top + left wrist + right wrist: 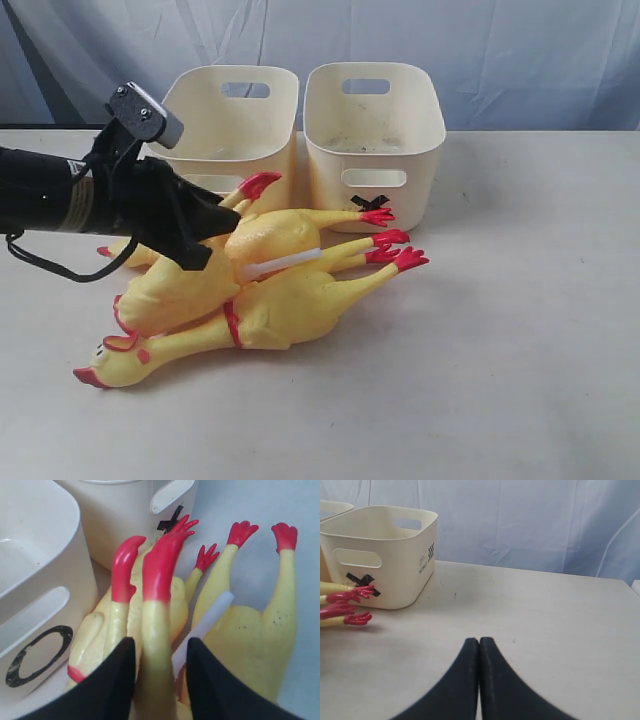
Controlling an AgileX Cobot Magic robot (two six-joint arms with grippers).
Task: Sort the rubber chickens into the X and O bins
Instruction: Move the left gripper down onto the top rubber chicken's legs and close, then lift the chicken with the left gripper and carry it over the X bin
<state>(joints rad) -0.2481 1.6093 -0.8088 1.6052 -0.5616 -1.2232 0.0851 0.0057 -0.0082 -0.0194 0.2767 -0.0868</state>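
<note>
Several yellow rubber chickens lie piled in front of the bins; the front one (290,305) points its red beak toward the near left, and another (270,240) lies on top of it. The O bin (232,110) stands at the back left and the X bin (375,130) beside it on the right. My left gripper (160,652) is open around a raised chicken leg (156,625). One finger touches the leg and a gap shows at the other. My right gripper (479,641) is shut and empty over bare table, out of the exterior view.
A white strip (285,262) lies beside the upper chicken's body. A black cable (60,268) hangs from the left arm in a loop. The X bin (395,555) and red chicken feet (350,600) lie off to one side of my right gripper.
</note>
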